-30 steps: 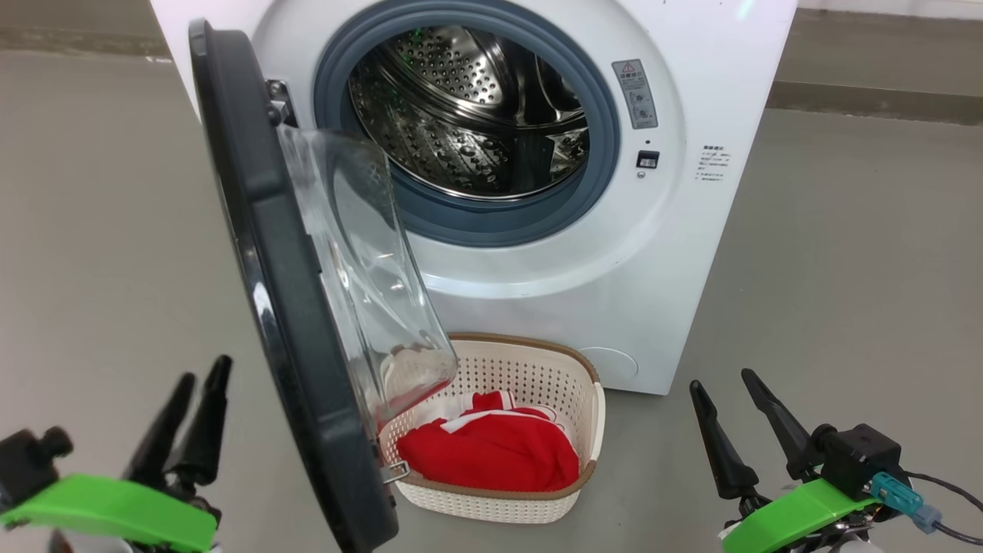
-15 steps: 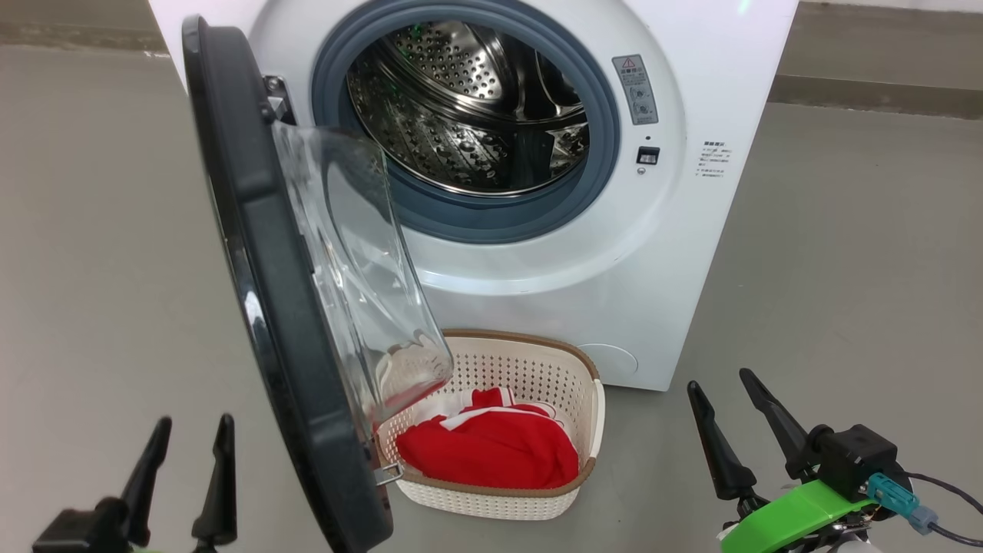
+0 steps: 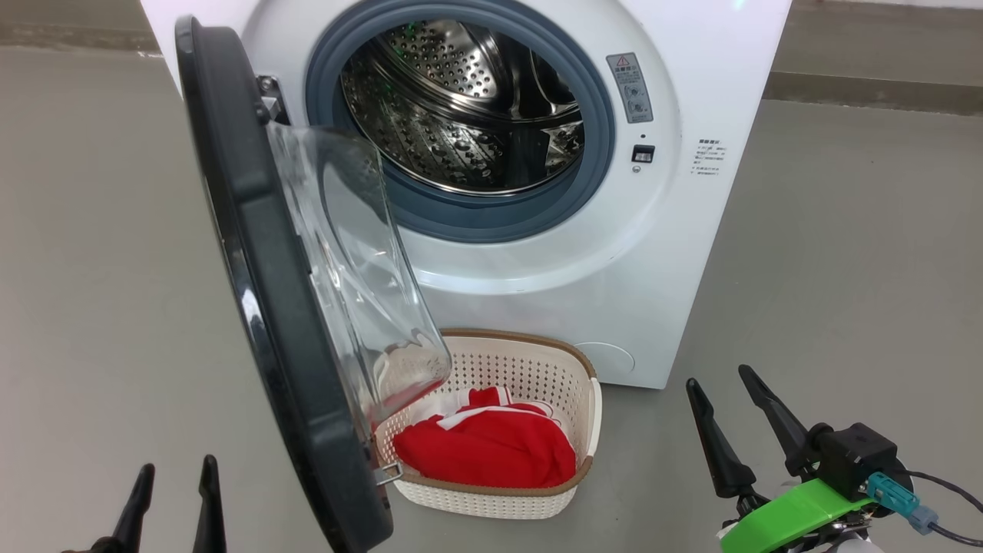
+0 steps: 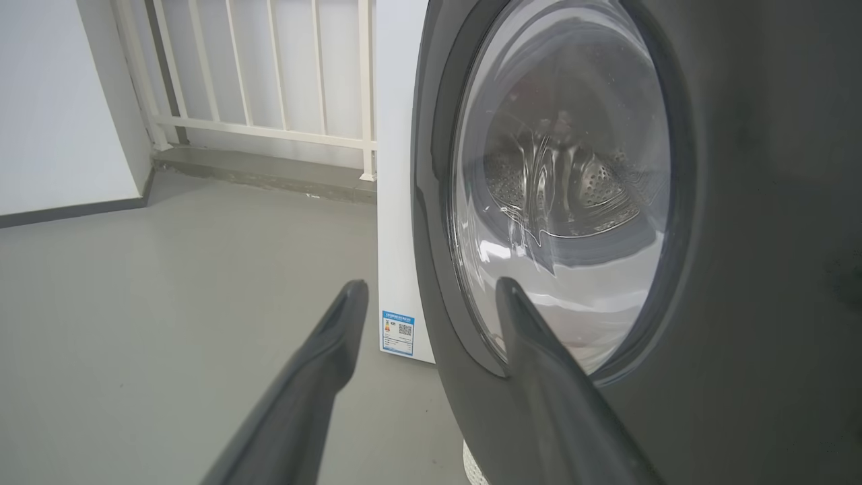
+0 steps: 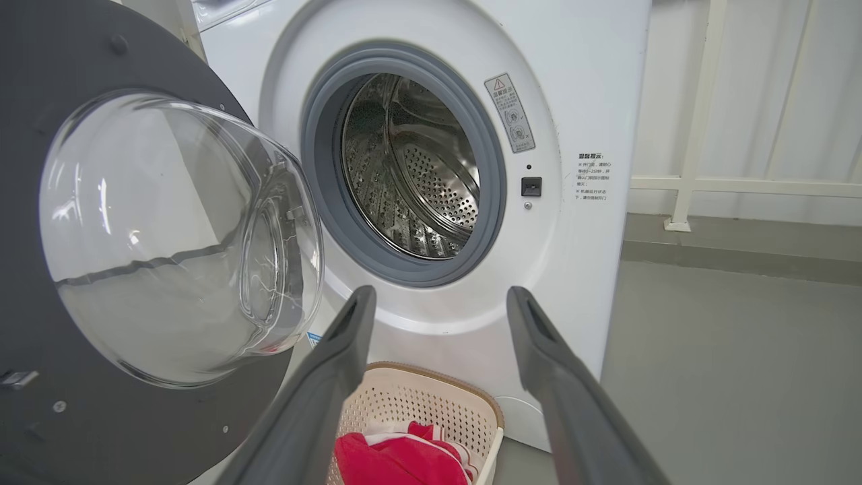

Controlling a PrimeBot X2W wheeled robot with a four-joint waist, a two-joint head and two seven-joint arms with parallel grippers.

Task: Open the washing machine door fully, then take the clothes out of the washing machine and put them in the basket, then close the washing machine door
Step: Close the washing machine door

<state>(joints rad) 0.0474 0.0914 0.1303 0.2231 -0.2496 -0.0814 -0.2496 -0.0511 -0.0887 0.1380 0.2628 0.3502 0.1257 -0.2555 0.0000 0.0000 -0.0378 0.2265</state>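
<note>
Facing the last step: door (image 3: 253,253) open, clothes (image 3: 491,453) in the basket (image 3: 537,361) under it.
Empty, the left end effector (image 3: 177,467) and right end effector (image 3: 718,378) gape; a glancing push may slip off the glossy door, leaving it unlatched.

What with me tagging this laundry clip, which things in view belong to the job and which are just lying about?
Belong to the job:
- washing machine, drum empty
- washing machine door, swung open
- red clothes, lying in the basket
- basket, on the floor in front of the machine

Just around:
- white railing
- grey floor
- white wall
</note>
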